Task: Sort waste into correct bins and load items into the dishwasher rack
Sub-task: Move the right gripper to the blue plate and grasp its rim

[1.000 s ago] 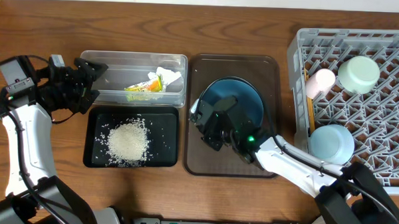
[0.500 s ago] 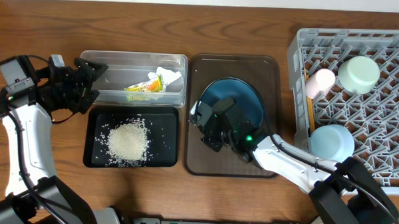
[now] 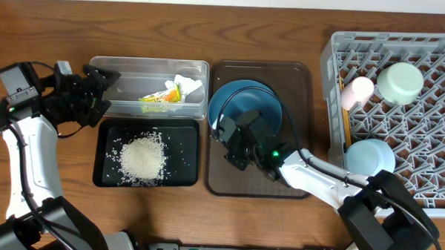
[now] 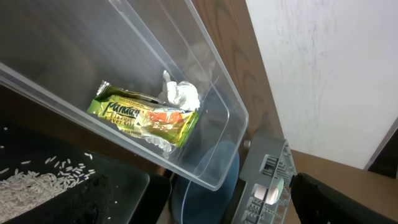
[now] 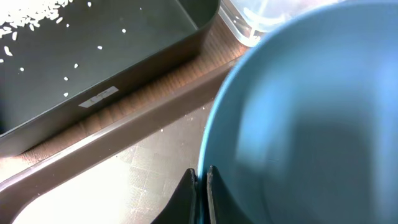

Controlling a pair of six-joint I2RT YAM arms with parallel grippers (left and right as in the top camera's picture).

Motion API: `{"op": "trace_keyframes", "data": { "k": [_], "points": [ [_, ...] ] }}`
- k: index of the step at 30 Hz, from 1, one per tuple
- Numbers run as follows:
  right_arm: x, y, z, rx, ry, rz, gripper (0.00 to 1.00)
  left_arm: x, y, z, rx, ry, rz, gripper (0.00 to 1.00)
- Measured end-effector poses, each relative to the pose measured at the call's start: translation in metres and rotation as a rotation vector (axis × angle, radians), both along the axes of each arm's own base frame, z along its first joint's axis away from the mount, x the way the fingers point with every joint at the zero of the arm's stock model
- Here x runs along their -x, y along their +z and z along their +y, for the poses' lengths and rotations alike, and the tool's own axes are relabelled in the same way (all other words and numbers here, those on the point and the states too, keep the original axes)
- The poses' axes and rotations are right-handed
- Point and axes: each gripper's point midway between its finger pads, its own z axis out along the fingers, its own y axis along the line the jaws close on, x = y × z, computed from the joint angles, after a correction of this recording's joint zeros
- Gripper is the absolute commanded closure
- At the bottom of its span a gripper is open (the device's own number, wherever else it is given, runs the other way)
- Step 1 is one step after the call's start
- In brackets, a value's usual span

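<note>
Dark-blue plate (image 3: 247,103) lies over the brown serving tray (image 3: 298,76) in the overhead view. The right gripper (image 3: 227,132) is clamped on the plate's rim at 7 o'clock, its arm reaching in from the table's 5 o'clock. The left gripper (image 3: 97,92) hovers at the 9 o'clock end of the clear tub (image 3: 150,65), jaws spread wide and empty, forearm bent up from 7 o'clock. Rice (image 3: 142,158) lies heaped in the middle of the black tray (image 3: 106,176).

Left wrist view: snack wrapper (image 4: 146,118) and napkin (image 4: 181,94) lie touching inside the tub.

Right wrist view: both fingers (image 5: 186,186) meet tightly on the plate's edge, above the serving tray's floor.
</note>
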Motion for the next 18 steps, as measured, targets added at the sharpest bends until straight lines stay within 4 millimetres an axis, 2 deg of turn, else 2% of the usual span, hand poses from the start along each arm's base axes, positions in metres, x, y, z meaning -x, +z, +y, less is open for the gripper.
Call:
{"op": "trace_keyframes", "data": {
  "k": [14,18],
  "points": [
    [-0.0004,0.0006,0.0001,0.001,0.002,-0.003,0.99,0.0,0.0,0.0,0.0,0.0,0.0,0.06],
    [0.0002,0.0081,-0.0008,-0.007,-0.006,-0.007,0.99,0.0,0.0,0.0,0.0,0.0,0.0,0.06]
  ]
}}
